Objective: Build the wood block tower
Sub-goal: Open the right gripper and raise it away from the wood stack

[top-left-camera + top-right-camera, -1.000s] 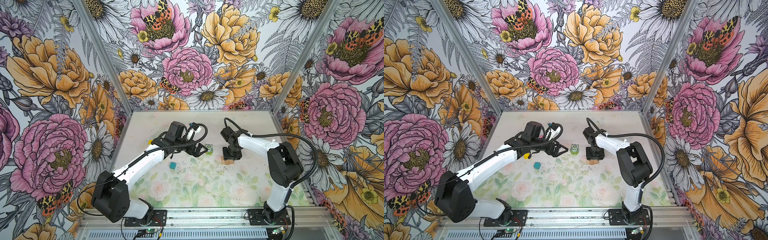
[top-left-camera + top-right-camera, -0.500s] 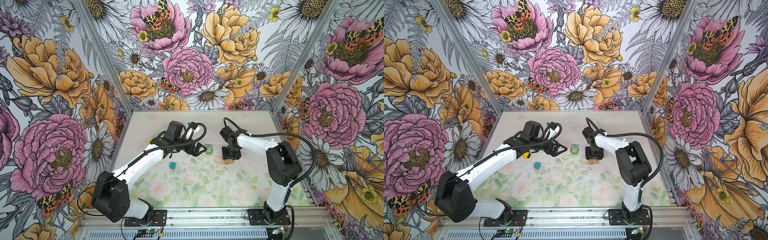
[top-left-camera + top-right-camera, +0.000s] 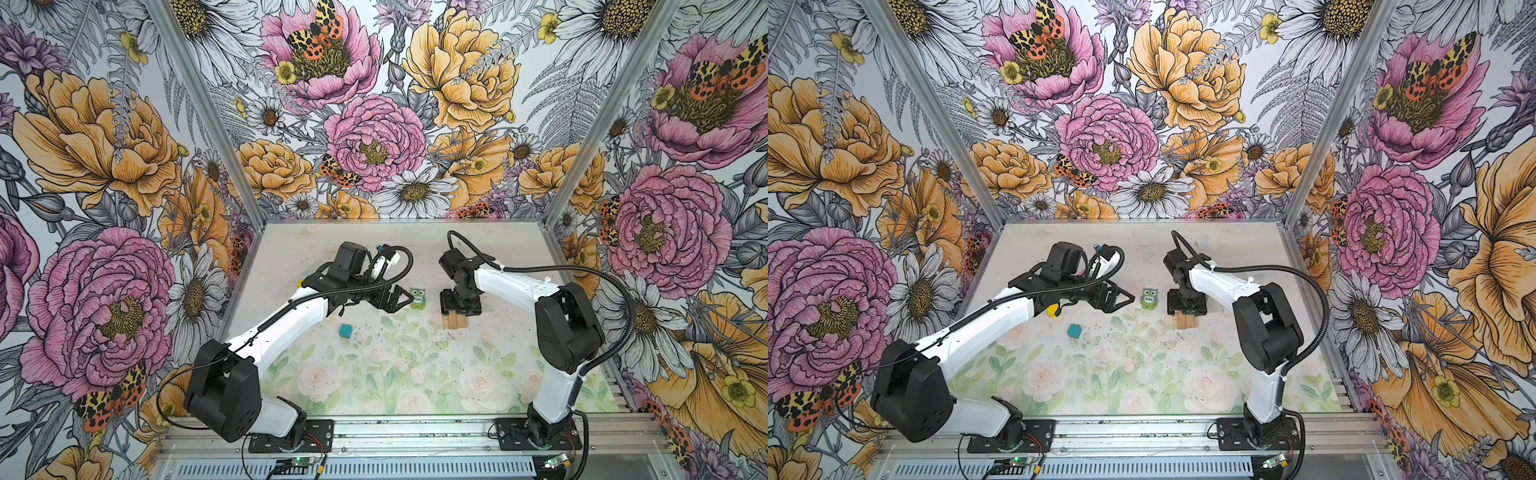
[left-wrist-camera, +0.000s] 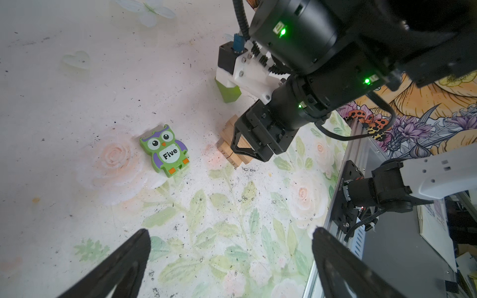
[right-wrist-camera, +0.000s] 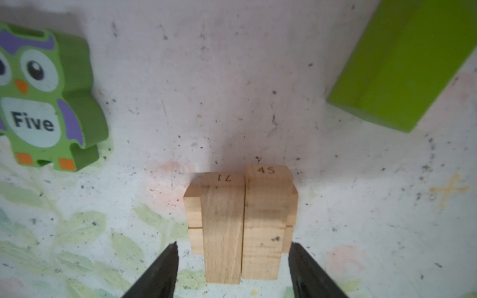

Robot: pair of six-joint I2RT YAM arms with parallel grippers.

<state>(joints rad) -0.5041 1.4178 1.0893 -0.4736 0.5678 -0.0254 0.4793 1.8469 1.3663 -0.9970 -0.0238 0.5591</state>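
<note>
Right tool (image 5: 233, 245) widened, now straddling stacked tan bars (image 5: 263, 206) without touching.

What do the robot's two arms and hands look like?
The left arm and right arm have smooth white shells with chunky black round joints. A ribbed black cable loops along each. The left hand and right hand are black, each with two pointy, triangle-shaped fingers. Little green lights glow on the right arm.

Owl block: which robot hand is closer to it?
Left. The left hand is open just beside the owl block; the right hand is farther off, over the stacked tan bars.
</note>
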